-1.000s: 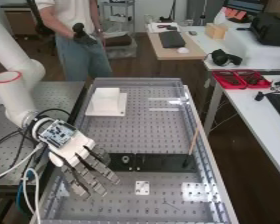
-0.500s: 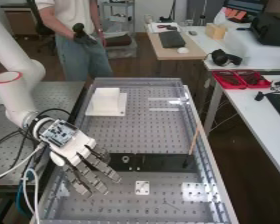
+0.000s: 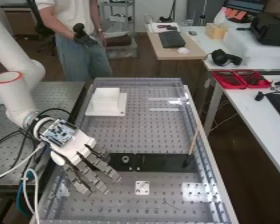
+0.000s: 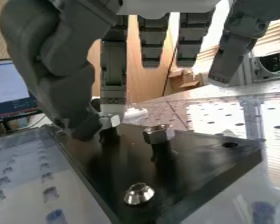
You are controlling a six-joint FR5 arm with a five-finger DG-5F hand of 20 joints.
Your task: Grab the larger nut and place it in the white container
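Observation:
The hand (image 3: 81,155) is over the left part of the black bar (image 3: 160,162) in the high view. In the wrist view the hand (image 4: 64,75) has its bent thumb and a long finger closed together on the larger nut (image 4: 111,121), which is partly covered by their tips and stands at its post on the bar. Beside it the hexagonal smaller nut (image 4: 158,133) is untouched on its post. The bearing (image 3: 125,159) stands just right of the hand in the high view. The white container (image 3: 107,98) sits at the bench's far left.
A round metal part (image 4: 139,193) lies low on the bar in the wrist view. A thin wooden stick (image 3: 193,142) leans at the bar's right end. A small white plate (image 3: 142,188) lies below the bar. Clear raised walls (image 3: 210,165) edge the bench.
Between the first and second high views the fingers shifted slightly right and up, drawing a little together. Since then the hand has hardly moved; the arm and container keep their places.

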